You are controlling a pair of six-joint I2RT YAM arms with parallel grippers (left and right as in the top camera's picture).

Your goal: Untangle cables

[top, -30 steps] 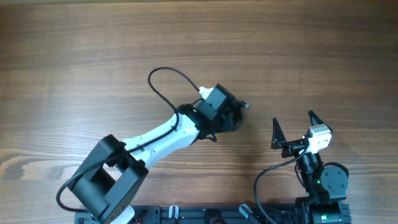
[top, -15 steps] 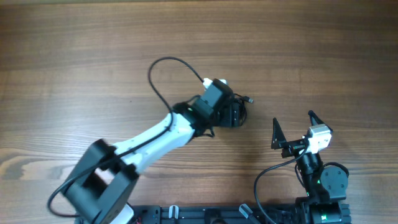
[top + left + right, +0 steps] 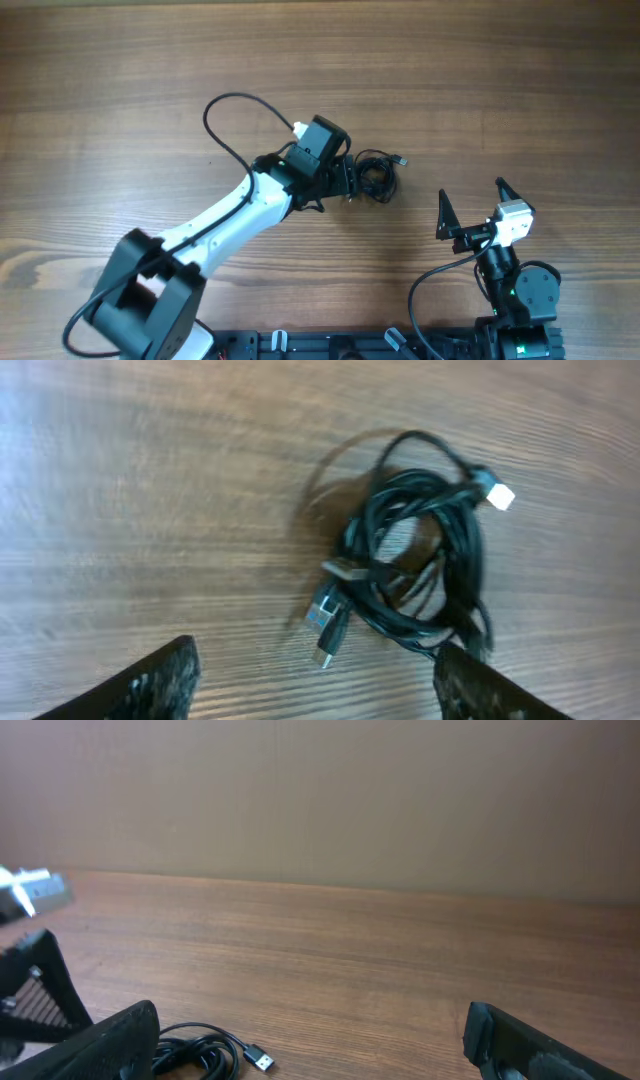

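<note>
No readable text, labels (or numbers) anywhere

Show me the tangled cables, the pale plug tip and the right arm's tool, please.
cables (image 3: 462,565), left wrist view, on the bunched strands at the knot's right side.
pale plug tip (image 3: 499,496), left wrist view, on its bright end.
right tool (image 3: 470,188), overhead view, midway between its open fingertips.

Overhead lighting was even and the picture sharp, with faint shadows. Left wrist view was blurred; pale glare lay on the table (image 3: 80,450) well left of the cables (image 3: 410,565), and a soft shadow just left of them. Right wrist view was dimmer and softly focused.
</note>
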